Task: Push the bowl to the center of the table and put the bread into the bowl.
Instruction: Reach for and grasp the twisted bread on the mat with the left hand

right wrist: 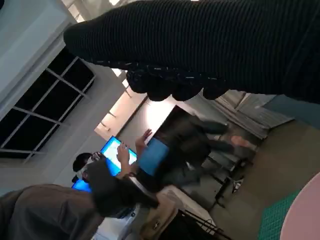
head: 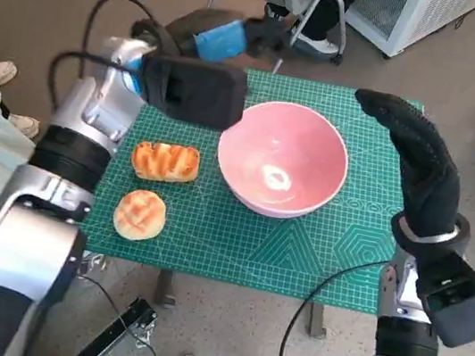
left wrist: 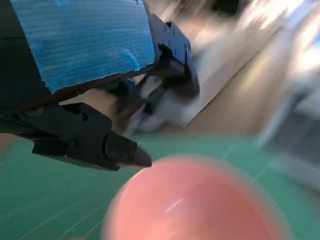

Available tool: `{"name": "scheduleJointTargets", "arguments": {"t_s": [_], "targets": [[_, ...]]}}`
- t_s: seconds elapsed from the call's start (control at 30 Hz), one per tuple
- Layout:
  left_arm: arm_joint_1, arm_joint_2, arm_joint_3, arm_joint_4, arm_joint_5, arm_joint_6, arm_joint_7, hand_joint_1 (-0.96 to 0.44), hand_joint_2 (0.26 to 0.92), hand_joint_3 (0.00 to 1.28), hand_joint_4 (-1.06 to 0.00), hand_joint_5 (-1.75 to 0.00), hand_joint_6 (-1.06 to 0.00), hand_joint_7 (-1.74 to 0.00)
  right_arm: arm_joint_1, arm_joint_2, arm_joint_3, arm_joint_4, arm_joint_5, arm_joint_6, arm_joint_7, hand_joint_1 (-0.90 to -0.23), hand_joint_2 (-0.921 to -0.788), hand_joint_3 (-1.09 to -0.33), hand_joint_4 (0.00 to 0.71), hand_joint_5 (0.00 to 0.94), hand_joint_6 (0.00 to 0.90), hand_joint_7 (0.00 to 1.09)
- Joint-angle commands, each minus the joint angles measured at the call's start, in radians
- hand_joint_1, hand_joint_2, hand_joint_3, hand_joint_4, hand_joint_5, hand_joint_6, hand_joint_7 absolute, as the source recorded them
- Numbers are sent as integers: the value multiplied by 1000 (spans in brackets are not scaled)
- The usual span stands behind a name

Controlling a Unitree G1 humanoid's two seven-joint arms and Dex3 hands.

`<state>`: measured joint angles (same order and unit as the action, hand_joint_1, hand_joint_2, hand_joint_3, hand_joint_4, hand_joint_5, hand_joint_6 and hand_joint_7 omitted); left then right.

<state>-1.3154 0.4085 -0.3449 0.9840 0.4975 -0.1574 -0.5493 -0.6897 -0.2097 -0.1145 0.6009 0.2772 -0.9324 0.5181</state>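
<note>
— Two pieces of bread lie on the green mat (head: 298,251), both on the bowl's left-arm side. The long glazed bread (head: 165,161) is just beside the pink bowl (head: 282,158) without touching it, and the round scored bread (head: 139,214) sits a little farther from the bowl, nearer the robot's body.

— And the bowl itself?

— Upright on the mat that covers the surface, roughly midway between the two arms and nearer the far edge than the near one. Nothing is in it; there is only a glint of light on its inner floor. The left wrist view shows it as a pink blur (left wrist: 200,200) below the black fingers (left wrist: 120,150).

— What are the hands doing?

— The left hand (head: 233,37), with blue tape on its back, hangs beyond the bowl's far rim on the left-arm side, raised clear of the mat. It has hold of nothing, and its fingers are spread nearly all the way. The right hand (head: 416,161), in the black glove, is raised high above the table on the bowl's right-arm side, fingers stretched out straight and close together, palm turned toward the bowl. It grips nothing, and it does not touch the rim.

— Anything else near?

— Feet in white shoes (head: 6,71) show on the floor past the left arm. The right wrist view shows a seated person (right wrist: 60,210) by a blue screen (right wrist: 112,150).
</note>
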Motion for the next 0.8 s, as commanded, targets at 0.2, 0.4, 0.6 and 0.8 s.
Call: {"name": "scheduleJointTargets", "arguments": {"t_s": [0.2, 0.4, 0.6, 0.8], "targets": [[76, 89, -18, -158, 47, 192, -82, -287, 726, 7, 0, -1, -52, -23, 24, 0, -3, 10, 3, 31, 7, -699, -921, -775, 332, 2, 0, 864], [83, 92, -20, -94, 49, 191, -57, -294, 727, 6, 1, 1, -53, -19, 26, 1, 1, -2, -7, 42, 3, -704, -921, -776, 331, 1, -1, 865], [72, 73, -36, 23, 62, 190, -18, -294, 729, 6, 1, 1, -54, -17, 26, -3, 1, -6, 2, 51, 14, -704, -921, -778, 329, 1, -1, 866], [70, 38, -75, 167, 89, 149, 65, -315, 732, 6, 1, 1, -61, -18, 29, -8, 1, -11, 1, 49, 20, -703, -921, -778, 329, 1, -1, 867]]}}
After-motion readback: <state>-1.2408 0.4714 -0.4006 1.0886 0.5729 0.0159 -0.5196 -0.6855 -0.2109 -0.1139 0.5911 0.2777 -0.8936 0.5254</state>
